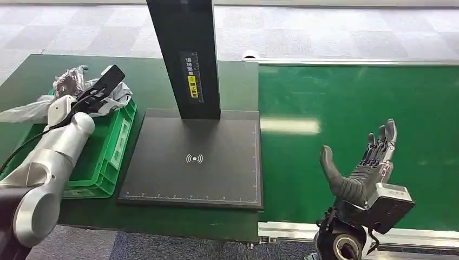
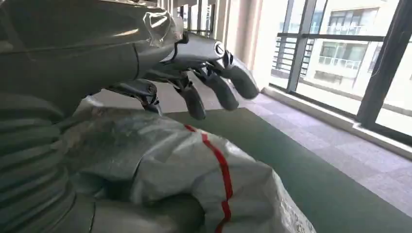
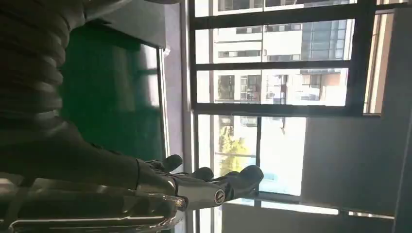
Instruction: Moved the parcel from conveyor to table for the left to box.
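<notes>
Risk is with the parcel [image 1: 81, 89], which lies in the green box [image 1: 116, 146] under the left hand [image 1: 100, 89] whose spread fingers touch but do not grip it, so lifting may drag it out, while the right hand [image 1: 362, 162] waits open over the conveyor [image 1: 352, 97].

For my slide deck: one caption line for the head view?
Left hand over the grey parcel in the green bin; right hand open above the conveyor.

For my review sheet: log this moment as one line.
left hand: over grey parcel in green crate, grip unclear | right hand: open above conveyor belt | scanner plate: bare
</notes>
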`<state>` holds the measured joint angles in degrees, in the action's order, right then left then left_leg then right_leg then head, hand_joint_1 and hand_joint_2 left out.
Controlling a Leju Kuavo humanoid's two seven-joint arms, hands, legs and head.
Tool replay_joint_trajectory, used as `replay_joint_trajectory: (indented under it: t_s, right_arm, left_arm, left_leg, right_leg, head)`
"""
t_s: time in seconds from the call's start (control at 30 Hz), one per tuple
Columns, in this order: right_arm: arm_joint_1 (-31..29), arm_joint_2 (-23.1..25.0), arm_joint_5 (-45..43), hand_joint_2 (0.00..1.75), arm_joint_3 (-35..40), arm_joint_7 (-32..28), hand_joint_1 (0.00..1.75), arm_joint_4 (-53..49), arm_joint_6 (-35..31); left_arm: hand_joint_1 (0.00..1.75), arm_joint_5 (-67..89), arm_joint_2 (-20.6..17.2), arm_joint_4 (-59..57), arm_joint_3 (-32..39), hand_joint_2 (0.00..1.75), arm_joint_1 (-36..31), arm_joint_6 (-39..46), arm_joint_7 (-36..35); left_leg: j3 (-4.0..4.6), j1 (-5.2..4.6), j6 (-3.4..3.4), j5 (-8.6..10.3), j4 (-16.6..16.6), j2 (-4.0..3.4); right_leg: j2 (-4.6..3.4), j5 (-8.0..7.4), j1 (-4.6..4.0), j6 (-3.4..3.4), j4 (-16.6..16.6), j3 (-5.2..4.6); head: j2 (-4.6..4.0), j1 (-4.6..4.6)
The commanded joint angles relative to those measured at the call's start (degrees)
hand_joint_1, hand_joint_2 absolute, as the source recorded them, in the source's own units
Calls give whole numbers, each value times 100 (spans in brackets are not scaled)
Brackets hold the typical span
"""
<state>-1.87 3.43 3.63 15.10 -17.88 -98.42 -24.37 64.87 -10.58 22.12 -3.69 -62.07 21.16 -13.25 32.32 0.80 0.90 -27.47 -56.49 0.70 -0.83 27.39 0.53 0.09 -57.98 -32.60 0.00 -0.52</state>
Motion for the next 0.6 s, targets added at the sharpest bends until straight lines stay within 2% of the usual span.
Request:
replay_joint_trajectory:
  t_s: [0.03, 0.47, 0.6]
  right_arm:
    - [-61, -156, -1, 175, 10, 58, 0, 113, -185]
    - [18, -97, 63, 175, -254, 44, 0, -29, -310]
    - [26, -150, 73, 175, -307, 46, 0, 32, -338]
  left_arm:
    - [0, 149, -13, -510, -251, 175, -315, -283, -193]
    - [0, 451, -199, -497, -322, 175, -176, -162, -412]
    - [0, -932, 80, -125, 847, 175, -9, -114, 627]
  left_leg:
    - [0, 4, -5, 0, -1, 0]
    - [-4, 3, -5, -1, 2, -10]
    - [-2, 0, -5, 3, 4, 2]
  right_leg:
    - [11, -1, -5, 0, 5, 5]
    - [3, -2, -5, 0, 7, 4]
    - [12, -2, -2, 0, 7, 4]
  head:
    - [0, 2]
    - [0, 2]
    - [0, 0]
